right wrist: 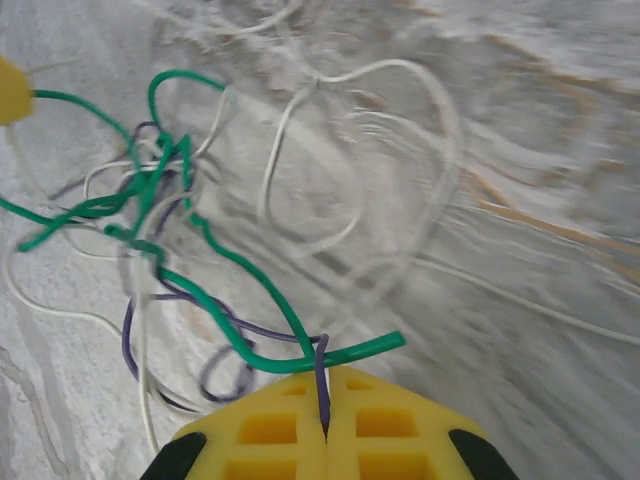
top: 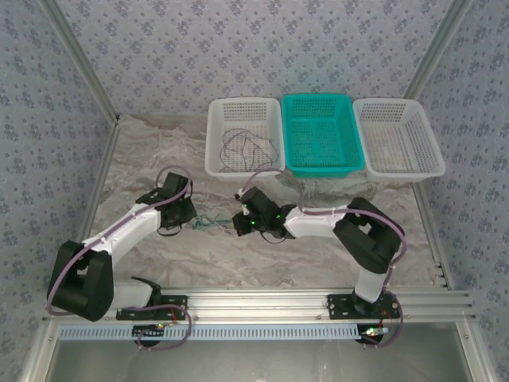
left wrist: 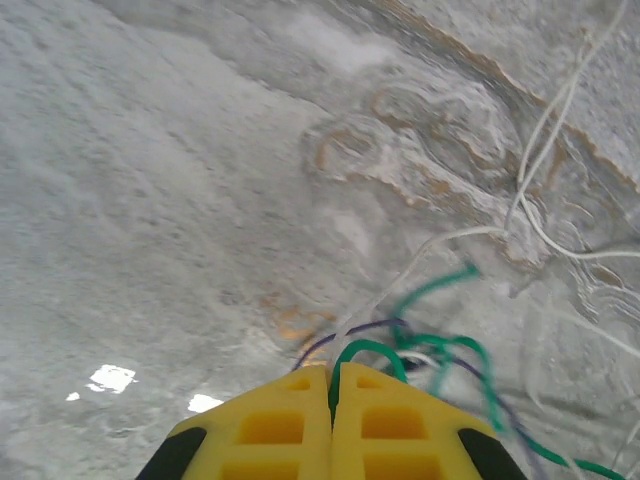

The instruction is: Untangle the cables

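Cables (top: pixel 211 224): a small knot of thin strands lies on the pale mottled table (top: pixel 151 151), left of centre, directly between the two grippers. The left gripper (top: pixel 192 223) is set just left of the knot and the right gripper (top: pixel 238 225) just right of it. This placement is judged to allow strands to be drawn apart from opposite sides.

Left gripper, wrist view (left wrist: pixel 330 378): the yellow fingers (left wrist: pixel 270 425) are pressed together with no gap seen. A green cable (left wrist: pixel 368 347) runs into the seam and is judged pinched there. A purple cable (left wrist: pixel 330 340) passes just beyond the tips; contact cannot be told.

Right gripper, wrist view (right wrist: pixel 325 388): the fingers are likewise closed flat. The purple cable (right wrist: pixel 321 368) is seen entering the seam between them and is taken as gripped. The green cable (right wrist: pixel 350 350) lies across just beyond the tips and appears not to be clamped. White cables (right wrist: pixel 400 63) loop loosely on the far side of the knot.

A different colour is held by each gripper, judged so that one strand can be slid free of the other.

More dark cables (top: pixel 248 147) lie in the far white basket (top: pixel 216 119), beside a teal basket (top: pixel 318 99).
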Controlling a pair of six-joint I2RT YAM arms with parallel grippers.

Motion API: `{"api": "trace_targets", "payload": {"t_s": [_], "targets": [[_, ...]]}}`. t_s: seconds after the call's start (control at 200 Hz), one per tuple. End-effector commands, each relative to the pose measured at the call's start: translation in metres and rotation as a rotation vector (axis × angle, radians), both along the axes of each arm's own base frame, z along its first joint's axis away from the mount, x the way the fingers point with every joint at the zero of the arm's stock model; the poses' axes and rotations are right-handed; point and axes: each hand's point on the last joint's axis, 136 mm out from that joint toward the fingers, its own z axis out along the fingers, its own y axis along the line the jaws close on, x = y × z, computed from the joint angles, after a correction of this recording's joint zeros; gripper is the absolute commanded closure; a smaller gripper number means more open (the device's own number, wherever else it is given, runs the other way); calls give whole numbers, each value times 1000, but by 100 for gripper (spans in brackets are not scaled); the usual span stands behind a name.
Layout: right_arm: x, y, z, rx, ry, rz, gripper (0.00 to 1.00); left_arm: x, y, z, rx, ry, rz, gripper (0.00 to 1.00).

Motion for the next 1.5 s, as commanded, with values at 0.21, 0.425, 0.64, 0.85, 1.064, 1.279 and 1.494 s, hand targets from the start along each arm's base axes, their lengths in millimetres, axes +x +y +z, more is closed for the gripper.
{"api": "trace_targets", "payload": {"t_s": [0.21, 0.425, 0.64, 0.85, 1.064, 1.279, 1.494], "targets": [[9, -110, -19, -114, 64, -252, 100, -9, 61, 17, 176, -9, 148, 100], [-3, -96, -12, -94, 48, -158, 91, -4, 46, 12, 104, -22, 88, 100], [-4, -83, -11, -45, 56, -134, 100, -2, 36, 9, 61, -30, 54, 92], [-7, -58, 13, 3, 15, -42, 77, -2, 33, 12, 61, -45, 35, 89], [-12, -24, 27, 55, 9, 34, 75, 0, 29, 13, 52, -51, 25, 88], [0, -30, 67, 50, -204, -41, 75, 0, 25, 12, 53, -51, 11, 88], [-16, 19, 113, 155, -259, 231, 54, 4, 19, 13, 50, -52, -10, 88]]}}
